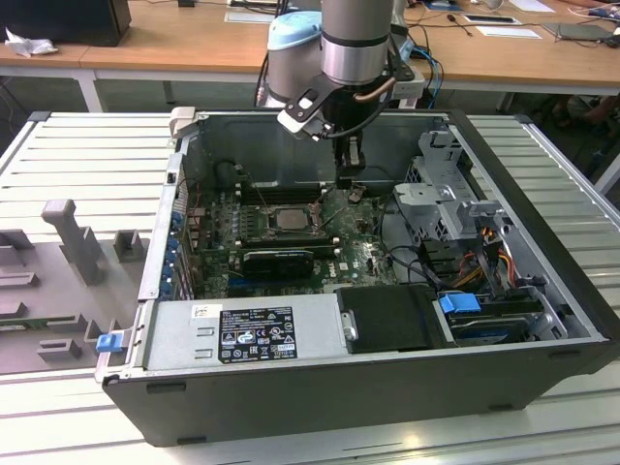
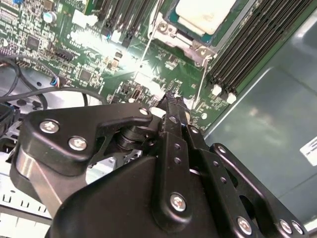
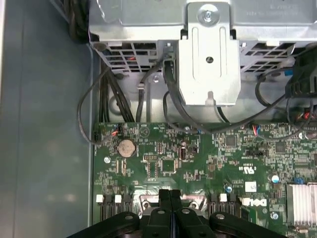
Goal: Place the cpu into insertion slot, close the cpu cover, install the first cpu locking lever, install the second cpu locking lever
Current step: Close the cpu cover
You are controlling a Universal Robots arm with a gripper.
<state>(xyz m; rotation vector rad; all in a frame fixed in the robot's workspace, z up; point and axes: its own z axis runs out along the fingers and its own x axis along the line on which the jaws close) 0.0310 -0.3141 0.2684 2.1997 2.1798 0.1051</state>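
Silver cpu (image 2: pixel 205 15) looks seated, cpu cover (image 2: pixel 185 43) still open. Your gripper (image 3: pixel 170 194) is clenched alongside, and both locking levers (image 2: pixel 202 82) seem unlatched.

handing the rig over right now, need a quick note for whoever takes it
Hand: shut, low over the motherboard just beside the socket. It isn't pinching a lever.
Cpu: sits in the insertion slot.
Cpu cover: still open.
Done: cpu placed.
Left: closing the cover, then both locking levers; no latching can be confirmed.
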